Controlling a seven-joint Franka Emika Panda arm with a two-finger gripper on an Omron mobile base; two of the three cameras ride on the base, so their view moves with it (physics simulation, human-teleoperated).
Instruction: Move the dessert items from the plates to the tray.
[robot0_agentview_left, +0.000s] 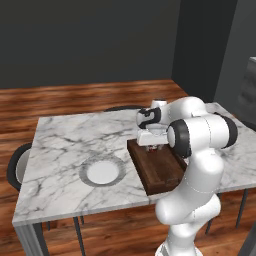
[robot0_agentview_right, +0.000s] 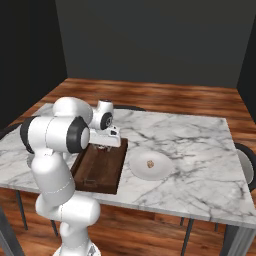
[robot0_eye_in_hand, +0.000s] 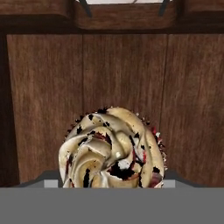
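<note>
We hold the red-brown, cream-swirled cupcake (robot0_eye_in_hand: 113, 148) pinched in our tool (robot0_agentview_left: 152, 145) over the dark wooden tray (robot0_eye_in_hand: 43, 87); release comes next.

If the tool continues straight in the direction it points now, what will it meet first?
Most likely the cupcake, right at the tool, and just beyond it the wooden floor of the tray. The gap between cupcake and tray is unclear.

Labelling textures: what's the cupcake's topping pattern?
Cream swirled cupcake topping, flecked black and red; clearest in the hand view.

White marble table (robot0_agentview_left: 65, 145), wooden floor (robot0_agentview_left: 75, 97), dark chair (robot0_agentview_left: 15, 165) at table's side
</note>
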